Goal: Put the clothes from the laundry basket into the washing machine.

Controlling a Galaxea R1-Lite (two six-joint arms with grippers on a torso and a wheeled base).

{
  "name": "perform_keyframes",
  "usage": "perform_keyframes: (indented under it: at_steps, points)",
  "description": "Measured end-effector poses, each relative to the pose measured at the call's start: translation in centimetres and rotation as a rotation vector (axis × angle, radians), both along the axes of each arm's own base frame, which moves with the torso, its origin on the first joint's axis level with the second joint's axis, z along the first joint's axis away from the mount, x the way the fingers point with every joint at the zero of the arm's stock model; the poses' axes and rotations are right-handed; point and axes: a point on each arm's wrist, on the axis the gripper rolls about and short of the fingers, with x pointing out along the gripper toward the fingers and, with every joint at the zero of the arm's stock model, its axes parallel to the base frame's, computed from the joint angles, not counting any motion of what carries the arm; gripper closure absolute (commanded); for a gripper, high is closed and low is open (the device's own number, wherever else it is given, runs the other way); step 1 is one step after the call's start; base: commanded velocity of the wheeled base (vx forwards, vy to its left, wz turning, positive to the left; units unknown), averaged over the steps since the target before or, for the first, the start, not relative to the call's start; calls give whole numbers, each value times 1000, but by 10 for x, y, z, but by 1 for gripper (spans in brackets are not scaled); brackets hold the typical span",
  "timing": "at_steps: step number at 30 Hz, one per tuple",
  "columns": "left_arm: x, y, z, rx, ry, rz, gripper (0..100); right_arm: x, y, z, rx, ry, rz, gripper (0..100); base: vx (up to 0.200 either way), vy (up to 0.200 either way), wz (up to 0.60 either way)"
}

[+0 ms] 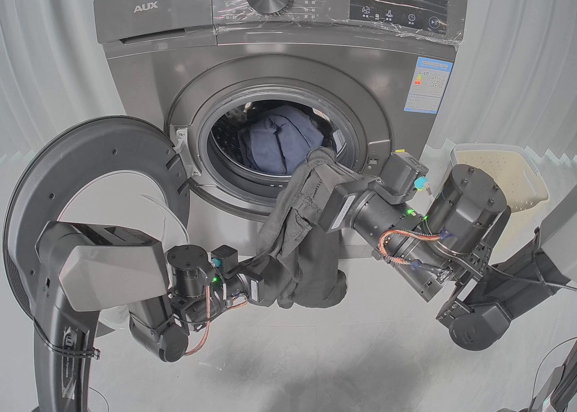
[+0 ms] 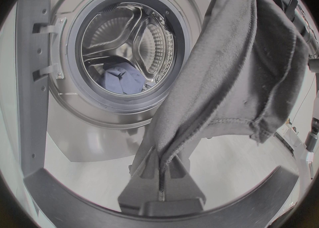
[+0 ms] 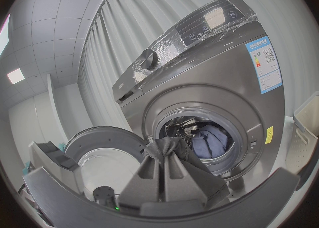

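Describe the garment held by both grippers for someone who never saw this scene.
Find the grey washing machine, door open. Before its opening, a garment hangs between the left gripper and right gripper. It is dark grey; the cloth inside is blue.

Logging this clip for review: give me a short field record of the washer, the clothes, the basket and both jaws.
washing machine: door swung open to the robot's left
drum: blue garment inside
dark grey garment: hanging in front of the opening, not yet in
left jaws: shut on its lower end
right jaws: shut on its upper end, at the opening's rim
laundry basket: right of the machine, visible part holds no clothes
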Motion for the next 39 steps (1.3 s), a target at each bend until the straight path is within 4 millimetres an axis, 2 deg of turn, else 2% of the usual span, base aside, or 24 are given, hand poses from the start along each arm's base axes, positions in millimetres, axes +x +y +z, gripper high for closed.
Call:
perform_keyframes:
  at_steps: [12,19,26,30,39]
  points:
    - [-64,38,53,23,14,-45,100,15,-19,0,-6,6,-69,100,0,0,0]
    - [-70,63,83,-20,-60,-19,100,16,-27,-7,-38,27,-81,100,0,0,0]
    - [-67,86,114,-66,-170,28,100,10,-37,-27,-108,83,-82,100,0,0,0]
    - [-66,89,128,-84,-222,36,100,7,-39,-34,-130,105,-81,100,0,0,0]
    - [-70,84,142,-104,-277,18,100,10,-38,-53,-172,152,-84,100,0,0,0]
